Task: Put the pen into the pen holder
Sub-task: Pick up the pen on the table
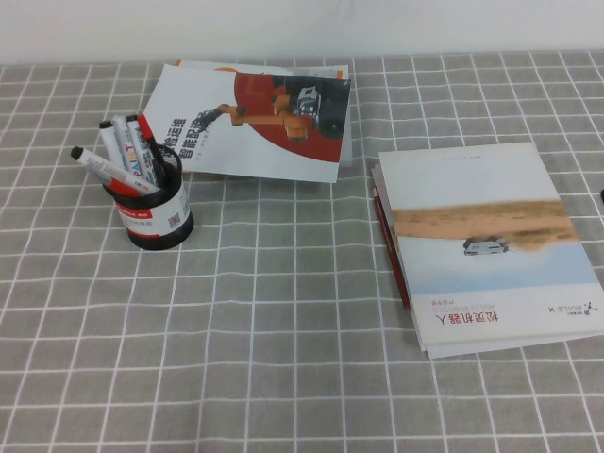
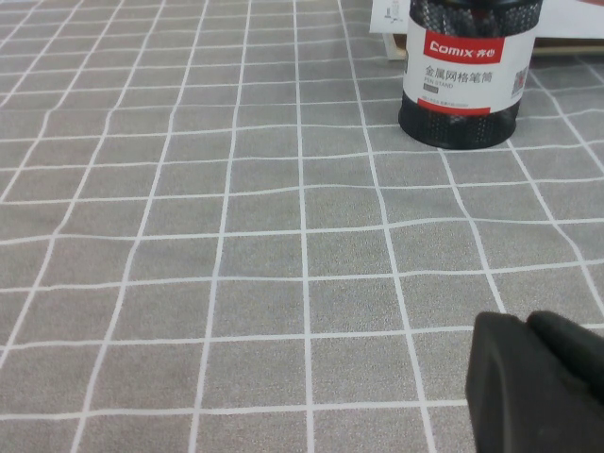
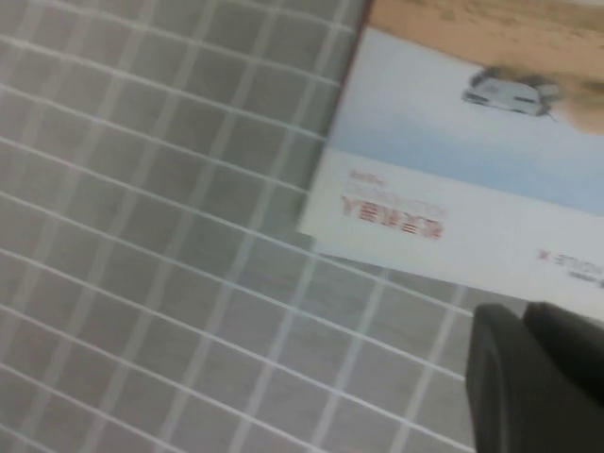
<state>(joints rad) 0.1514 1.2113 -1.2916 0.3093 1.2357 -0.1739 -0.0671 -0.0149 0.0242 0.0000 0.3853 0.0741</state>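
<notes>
Pen (image 1: 390, 247): thin dark red shaft lying flat on the checked tablecloth (image 1: 283, 359), pressed along the left edge of the booklet stack (image 1: 491, 245); well apart from both grippers, not held.

Pen holder (image 1: 154, 209): round black mesh cup with a white label and red band, upright, already crowded with thick white markers (image 1: 127, 156) leaning outward. In the left wrist view the pen holder (image 2: 469, 75) stands ahead of the jaws, well apart.

Left gripper (image 2: 543, 382): a dark finger mass low over bare cloth; its jaws are pressed together and empty.

Right gripper (image 3: 538, 377): jaws pressed together and empty, hovering just short of the corner of the booklet stack (image 3: 472, 142); the pen is not clearly seen from this wrist.

Second booklet (image 1: 255, 118): lies behind the pen holder, clear of the work.

Risk, pickup: the pen touches the booklet edge, so a descending finger may land on the cover, or roll the shaft under it.

Risk, insertion: the leaning markers leave little free mouth; a tilted pen could catch one and tip the cup.
</notes>
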